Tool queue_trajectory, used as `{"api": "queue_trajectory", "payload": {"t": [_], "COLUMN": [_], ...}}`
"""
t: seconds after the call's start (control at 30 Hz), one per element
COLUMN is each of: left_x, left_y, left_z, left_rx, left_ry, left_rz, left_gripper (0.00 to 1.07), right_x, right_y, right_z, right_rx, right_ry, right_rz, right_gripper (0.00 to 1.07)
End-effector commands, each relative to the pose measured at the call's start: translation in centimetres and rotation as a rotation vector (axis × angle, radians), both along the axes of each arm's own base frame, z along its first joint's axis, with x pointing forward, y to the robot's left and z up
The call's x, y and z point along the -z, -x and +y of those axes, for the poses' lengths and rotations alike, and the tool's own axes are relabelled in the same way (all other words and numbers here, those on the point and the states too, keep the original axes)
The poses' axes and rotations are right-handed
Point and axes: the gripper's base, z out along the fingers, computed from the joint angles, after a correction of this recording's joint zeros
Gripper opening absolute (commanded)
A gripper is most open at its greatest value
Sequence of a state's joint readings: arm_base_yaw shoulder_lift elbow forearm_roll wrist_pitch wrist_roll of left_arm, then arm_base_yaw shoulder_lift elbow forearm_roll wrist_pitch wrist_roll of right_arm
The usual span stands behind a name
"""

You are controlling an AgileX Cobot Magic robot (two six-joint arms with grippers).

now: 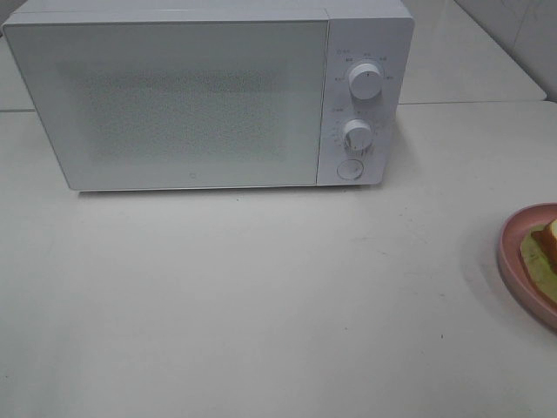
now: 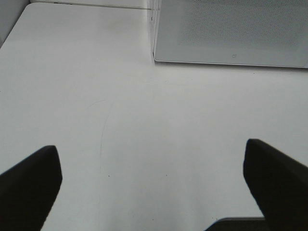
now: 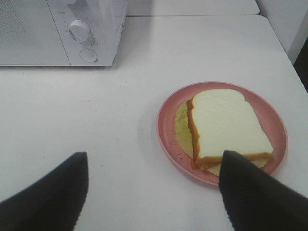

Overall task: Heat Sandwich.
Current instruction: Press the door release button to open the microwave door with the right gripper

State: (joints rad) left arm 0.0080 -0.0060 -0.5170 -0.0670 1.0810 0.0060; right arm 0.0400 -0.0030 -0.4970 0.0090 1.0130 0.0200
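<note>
The sandwich (image 3: 226, 126), white bread with tan crust and green-yellow filling, lies on a round pink plate (image 3: 166, 127). In the exterior high view only a sliver of the sandwich (image 1: 546, 248) and the plate (image 1: 515, 261) shows at the right edge. My right gripper (image 3: 151, 185) hovers open above the table just short of the plate, one finger overlapping the sandwich's near corner. My left gripper (image 2: 151, 185) stands open over bare table in front of the microwave (image 2: 231, 31). Neither arm appears in the exterior high view.
A white microwave (image 1: 209, 96) with its door shut stands at the back of the white table (image 1: 261, 305), with two knobs (image 1: 365, 80) and a round button (image 1: 350, 169) on its right panel. The table ends to the right, beyond the plate.
</note>
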Motion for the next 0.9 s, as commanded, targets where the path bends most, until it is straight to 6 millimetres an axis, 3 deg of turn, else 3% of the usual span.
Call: {"api": "queue_trajectory", "payload": {"t": [0.03, 0.6, 0.9], "left_x": [0.0, 0.0, 0.0], "left_y": [0.3, 0.3, 0.3], "left_z": [0.0, 0.0, 0.0], "left_rx": [0.007, 0.007, 0.007], "left_ry": [-0.001, -0.001, -0.001], "left_rz": [-0.034, -0.034, -0.034], "left_gripper": [0.97, 0.97, 0.97], "right_x": [-0.2, -1.1, -1.8], "right_y": [0.2, -3.9, -7.8], "right_z": [0.0, 0.2, 0.3], "right_rx": [0.005, -0.005, -0.003], "right_ry": [-0.019, 0.005, 0.002], "right_rz": [-0.036, 0.12, 0.095], "right_gripper": [0.79, 0.77, 0.76]}}
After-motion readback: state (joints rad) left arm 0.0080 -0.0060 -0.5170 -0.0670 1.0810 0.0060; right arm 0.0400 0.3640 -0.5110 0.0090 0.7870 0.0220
